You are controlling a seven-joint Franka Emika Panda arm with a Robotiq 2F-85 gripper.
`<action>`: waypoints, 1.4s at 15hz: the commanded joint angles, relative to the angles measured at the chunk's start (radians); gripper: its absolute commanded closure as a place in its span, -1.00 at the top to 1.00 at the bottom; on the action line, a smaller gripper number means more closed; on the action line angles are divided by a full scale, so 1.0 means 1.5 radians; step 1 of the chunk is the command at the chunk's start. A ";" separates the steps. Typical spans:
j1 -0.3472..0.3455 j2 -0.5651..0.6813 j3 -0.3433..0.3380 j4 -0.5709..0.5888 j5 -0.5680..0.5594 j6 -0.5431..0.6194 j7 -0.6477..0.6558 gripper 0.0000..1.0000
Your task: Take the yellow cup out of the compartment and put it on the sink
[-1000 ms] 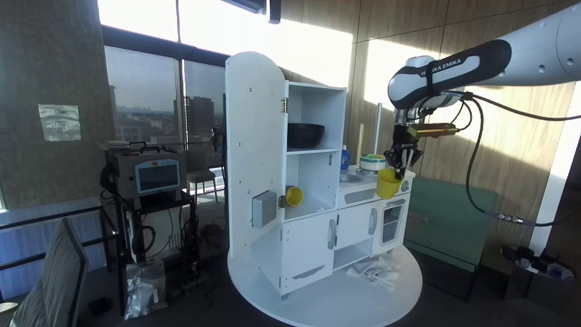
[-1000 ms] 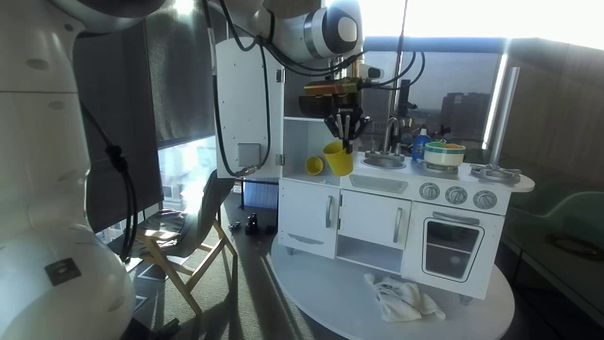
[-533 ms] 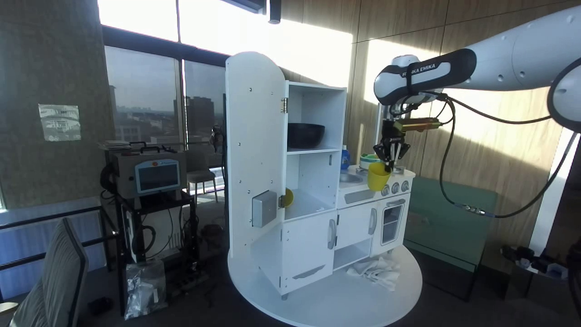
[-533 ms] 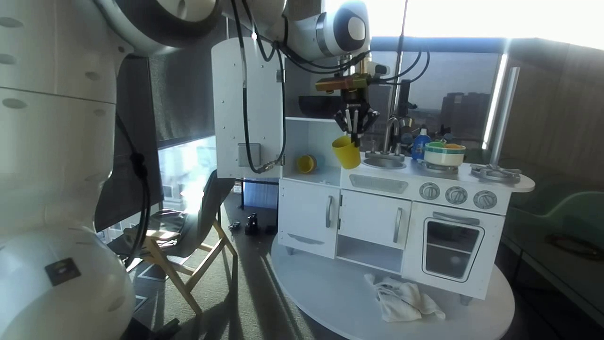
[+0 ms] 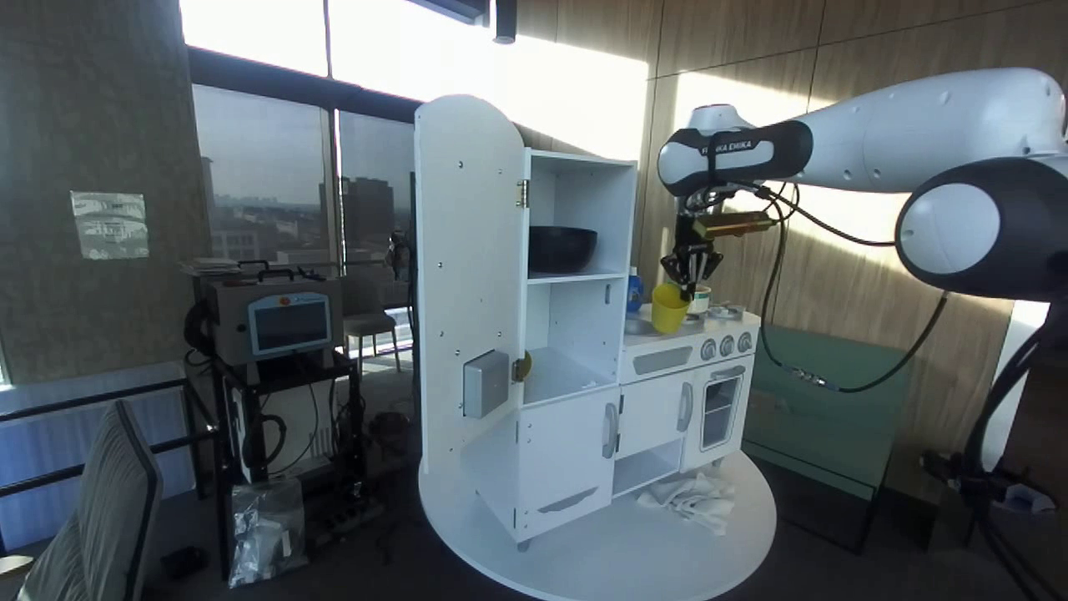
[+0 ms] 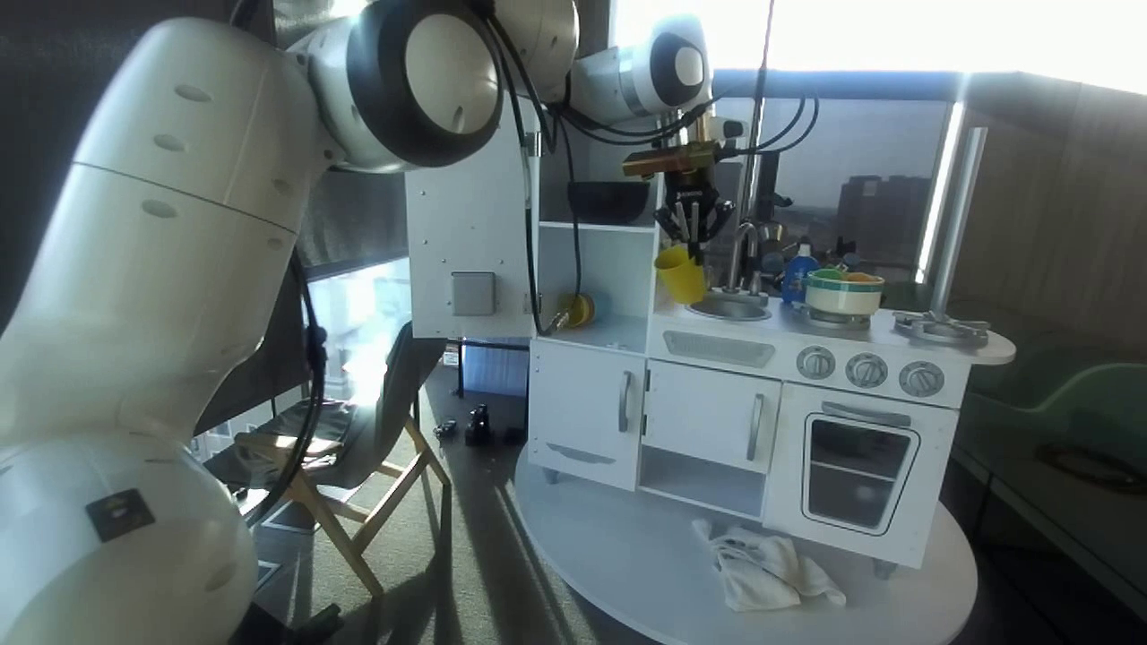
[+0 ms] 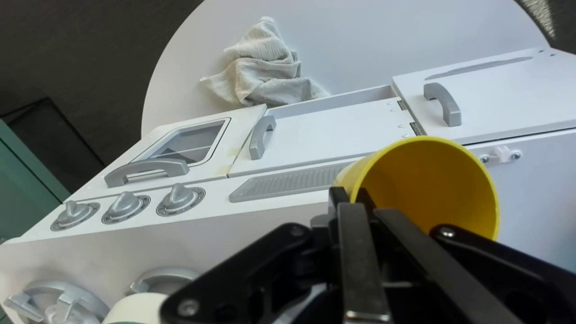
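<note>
Gripper pinching the yellow cup by its rim; wrist view shows the jaws on either side of the cup wall. Cup is up in the air near the sink, tilted, mouth upward. In an exterior view it overlaps the sink's left edge; can't tell if any part is directly over it. Arm bent, its wrist end higher than the sink. Second cup, also yellow, in the compartment left of the sink, partly hidden in both exterior views. Black bowl on the shelf above that, left of the sink and higher. Tall door swung wide, well left of the sink. Faucet at the sink's back edge. Blue bottle just beside the sink. White pot with a green band, green and orange stuff inside, right of the sink on a burner. Grille just below the sink, front face. Row of three knobs lower than the sink and right of it. Oven under the knobs, also down and right of the sink. Towel crumpled on the round base, well below the sink.
</note>
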 commanded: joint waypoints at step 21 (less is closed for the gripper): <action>-0.005 0.349 -0.037 0.427 -0.039 0.075 0.047 0.20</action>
